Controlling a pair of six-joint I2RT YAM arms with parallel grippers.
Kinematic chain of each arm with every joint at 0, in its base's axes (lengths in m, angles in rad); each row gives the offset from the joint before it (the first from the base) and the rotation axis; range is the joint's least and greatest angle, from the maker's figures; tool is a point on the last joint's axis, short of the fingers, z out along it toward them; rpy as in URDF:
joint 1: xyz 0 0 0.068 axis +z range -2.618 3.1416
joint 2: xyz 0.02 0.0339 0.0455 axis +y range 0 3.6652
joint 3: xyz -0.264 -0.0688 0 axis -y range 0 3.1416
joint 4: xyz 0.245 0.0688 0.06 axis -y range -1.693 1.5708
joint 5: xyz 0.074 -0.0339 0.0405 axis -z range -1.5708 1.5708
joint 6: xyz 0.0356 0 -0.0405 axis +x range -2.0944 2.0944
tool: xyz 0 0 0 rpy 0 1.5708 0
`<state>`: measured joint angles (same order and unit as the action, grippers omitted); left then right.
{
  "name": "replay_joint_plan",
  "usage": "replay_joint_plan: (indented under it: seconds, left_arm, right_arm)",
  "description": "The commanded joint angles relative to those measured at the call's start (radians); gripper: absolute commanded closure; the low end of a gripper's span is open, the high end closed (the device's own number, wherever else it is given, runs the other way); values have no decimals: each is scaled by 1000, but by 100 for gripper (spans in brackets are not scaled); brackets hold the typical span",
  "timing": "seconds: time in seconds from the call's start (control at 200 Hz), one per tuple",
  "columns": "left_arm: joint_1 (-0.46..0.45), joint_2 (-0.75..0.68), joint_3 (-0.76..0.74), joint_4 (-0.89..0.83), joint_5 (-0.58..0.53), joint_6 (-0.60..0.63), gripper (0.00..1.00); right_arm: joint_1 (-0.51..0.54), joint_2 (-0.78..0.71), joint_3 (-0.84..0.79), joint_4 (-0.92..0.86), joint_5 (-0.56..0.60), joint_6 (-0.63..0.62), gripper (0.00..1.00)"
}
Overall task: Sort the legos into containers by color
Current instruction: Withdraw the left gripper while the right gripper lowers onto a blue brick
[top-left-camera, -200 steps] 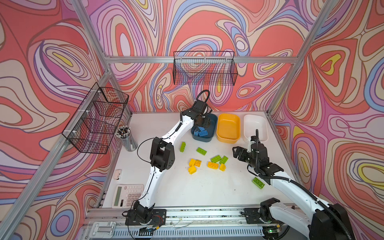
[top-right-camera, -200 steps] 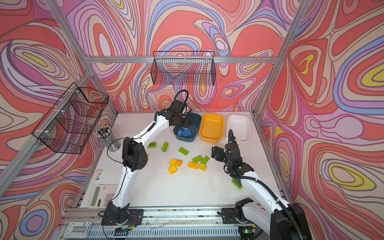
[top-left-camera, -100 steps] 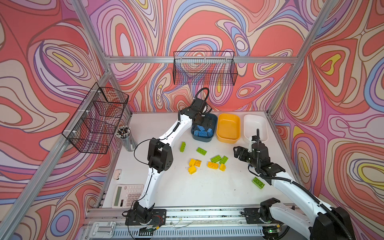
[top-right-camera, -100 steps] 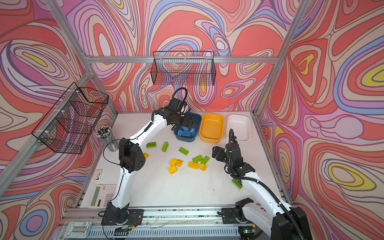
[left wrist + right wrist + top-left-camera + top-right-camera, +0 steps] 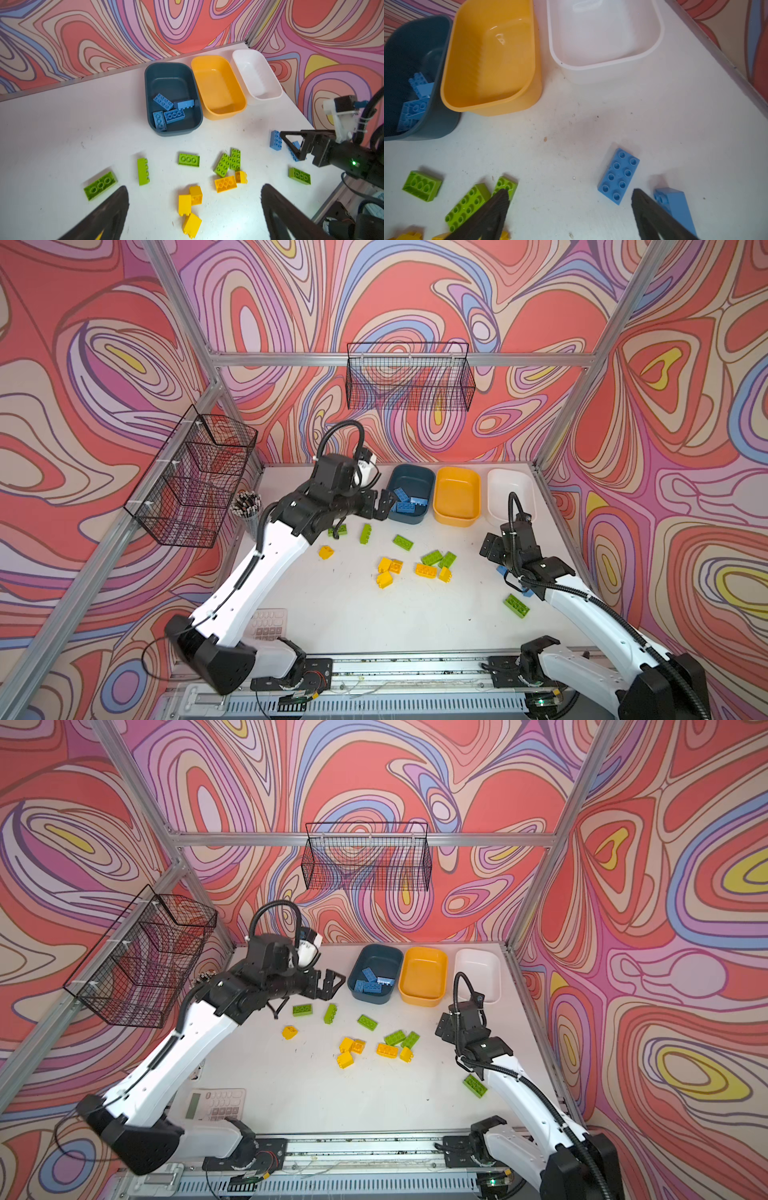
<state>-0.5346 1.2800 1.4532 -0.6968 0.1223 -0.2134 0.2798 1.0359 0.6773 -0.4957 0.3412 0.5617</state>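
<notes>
Three tubs stand in a row at the back: teal (image 5: 409,517), yellow-orange (image 5: 456,521), white (image 5: 509,477). Several blue legos (image 5: 168,112) lie in the teal tub; the other two tubs hold nothing. Green legos (image 5: 403,542) and yellow legos (image 5: 426,570) are scattered mid-table, and one green lego (image 5: 516,605) lies beside the right arm. Two blue legos (image 5: 618,176) (image 5: 675,205) lie on the table by my right gripper (image 5: 570,190), which is open and low over the table. My left gripper (image 5: 380,506) is open and holds nothing, just left of the teal tub.
Black wire baskets hang on the left wall (image 5: 195,477) and the back wall (image 5: 409,377). A mesh pencil cup (image 5: 249,510) stands at the left edge, and a calculator (image 5: 216,1102) lies near the front left. The table's right rail (image 5: 726,62) runs close to the blue legos.
My left gripper opened over the teal tub, then drew back to the left of it with nothing held. The right arm has barely shifted.
</notes>
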Motion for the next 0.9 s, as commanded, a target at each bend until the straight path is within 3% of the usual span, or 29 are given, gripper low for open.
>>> replay_joint_plan:
  seconds: [0.0,0.336,0.646,0.896]
  left_arm:
    - [7,-105,-132,-20,-41,1,1]
    - [7,-431,-477,41,-108,-8,1]
    - [2,-458,-537,39,-92,6,2]
    - [1,-469,-542,40,-92,9,2]
  right_arm:
    - [-7,29,3,-66,85,67,2]
    - [-48,171,-44,14,58,111,4]
    - [-133,322,-52,85,7,99,5]
    - [-140,394,-26,128,-42,51,14]
